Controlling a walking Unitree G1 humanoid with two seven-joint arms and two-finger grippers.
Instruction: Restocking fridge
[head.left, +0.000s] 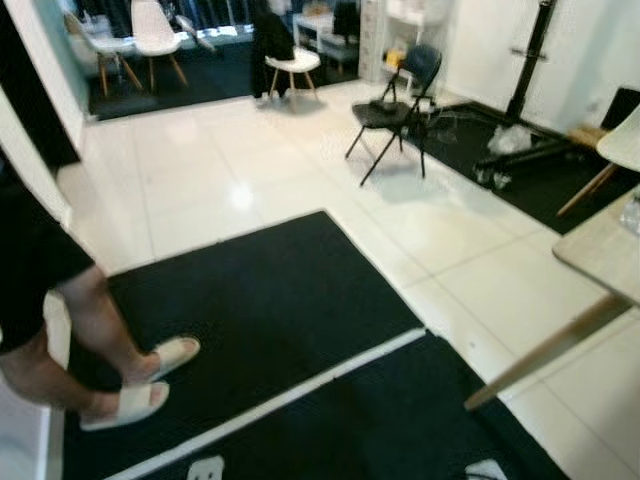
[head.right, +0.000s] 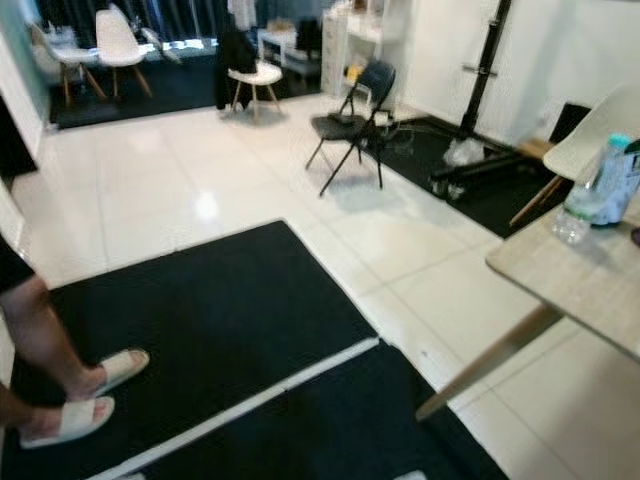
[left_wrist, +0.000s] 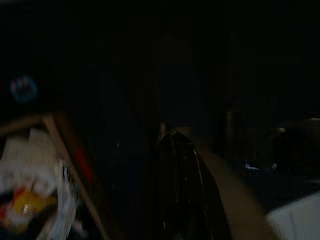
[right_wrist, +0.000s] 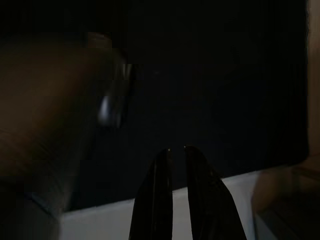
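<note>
Two dim, blurred wrist views; table (head.right: 590, 280) cropped.

No text, brand or number can be read anywhere. The water bottle (head.right: 596, 196) on the desk (head.right: 585, 275) carries a blue-green label, but its print is too blurred to make out. A faint blue glowing mark (left_wrist: 23, 89) in the dark left wrist view may be a logo, illegible

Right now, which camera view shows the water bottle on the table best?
The right eye view: the water bottle stands whole on the table. In the left eye view just a sliver of it appears at the picture's edge. The wrist views are too dark to tell.
</note>
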